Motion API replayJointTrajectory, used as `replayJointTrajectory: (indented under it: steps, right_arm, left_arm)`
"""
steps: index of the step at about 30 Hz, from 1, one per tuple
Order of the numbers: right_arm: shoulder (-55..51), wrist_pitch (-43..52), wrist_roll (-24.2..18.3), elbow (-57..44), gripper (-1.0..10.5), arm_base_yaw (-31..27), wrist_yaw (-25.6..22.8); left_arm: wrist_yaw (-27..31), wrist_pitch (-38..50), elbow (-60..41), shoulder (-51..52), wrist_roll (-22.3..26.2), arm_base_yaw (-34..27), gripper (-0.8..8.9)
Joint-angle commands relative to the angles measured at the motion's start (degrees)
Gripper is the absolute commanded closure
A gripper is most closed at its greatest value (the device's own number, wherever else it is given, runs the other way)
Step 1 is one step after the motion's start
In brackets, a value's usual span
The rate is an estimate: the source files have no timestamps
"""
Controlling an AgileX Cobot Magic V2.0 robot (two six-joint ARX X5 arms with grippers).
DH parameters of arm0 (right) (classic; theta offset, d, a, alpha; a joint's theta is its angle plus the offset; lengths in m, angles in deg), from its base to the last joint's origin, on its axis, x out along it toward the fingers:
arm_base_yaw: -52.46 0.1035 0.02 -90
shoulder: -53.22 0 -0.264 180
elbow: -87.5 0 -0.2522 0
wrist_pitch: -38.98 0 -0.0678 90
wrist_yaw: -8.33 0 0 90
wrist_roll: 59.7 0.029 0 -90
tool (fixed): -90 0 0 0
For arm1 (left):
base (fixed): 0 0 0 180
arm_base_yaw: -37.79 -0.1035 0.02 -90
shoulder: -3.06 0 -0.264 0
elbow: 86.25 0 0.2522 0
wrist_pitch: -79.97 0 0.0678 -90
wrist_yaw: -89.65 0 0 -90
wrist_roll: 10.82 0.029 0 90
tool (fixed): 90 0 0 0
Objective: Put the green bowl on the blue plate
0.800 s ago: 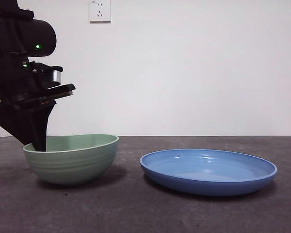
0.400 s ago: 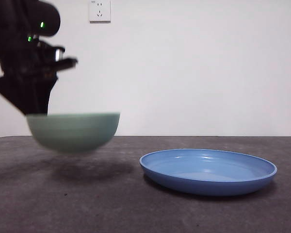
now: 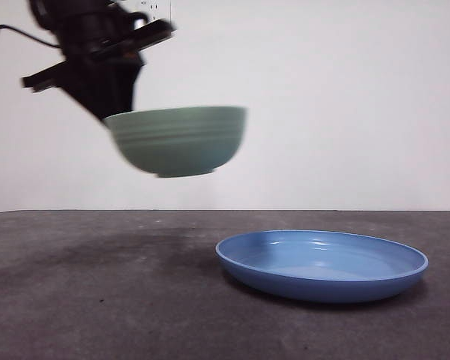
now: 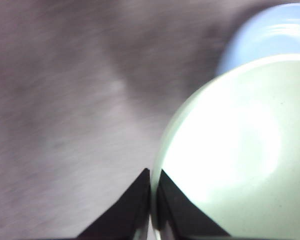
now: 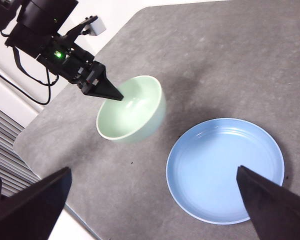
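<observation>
Since half a second ago the green bowl [image 3: 177,141] has risen further off the table [image 3: 97,300] and shifted toward the blue plate [image 3: 322,264]; it now hangs in the air, level, up and to the side of the plate, not over it. Front view: the left gripper [image 3: 109,114] reaches down from the upper corner, dark body tilted, tips at the bowl's rim on the side away from the plate. Left wrist view: both black jaws pinch the bowl's [image 4: 235,155] rim, one inside, one outside; a slice of the plate [image 4: 270,35] shows beyond, image blurred. Right wrist view: right gripper [image 5: 155,200] held high over the table [image 5: 230,60], jaws spread wide apart, holding nothing; below it the left gripper [image 5: 121,98] carries the bowl [image 5: 132,110] beside the plate [image 5: 225,167].
</observation>
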Motion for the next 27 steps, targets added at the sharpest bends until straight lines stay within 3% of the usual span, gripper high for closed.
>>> replayJointTrajectory:
  steps: [1,16,23,27]
  right_arm:
    - [0.2,0.5,-0.1,1.2,3.5,0.2,0.3]
    - [0.2,0.5,-0.1,1.2,3.5,0.2,0.3]
    - [0.2,0.5,-0.1,1.2,3.5,0.2,0.1]
    - [0.2,0.5,-0.1,1.2,3.5,0.2,0.1]
  left_arm:
    - [-0.1,0.6,3.9,-3.5,-1.8,2.6,8.04]
    - [0.3,-3.7,25.4,-23.5,-1.8,11.7,8.04]
    - [0.7,-2.8,30.4,-30.9,-1.8,14.1,8.04]
    - [5.5,-3.0,30.4,-33.2,-1.7,15.3,8.04]
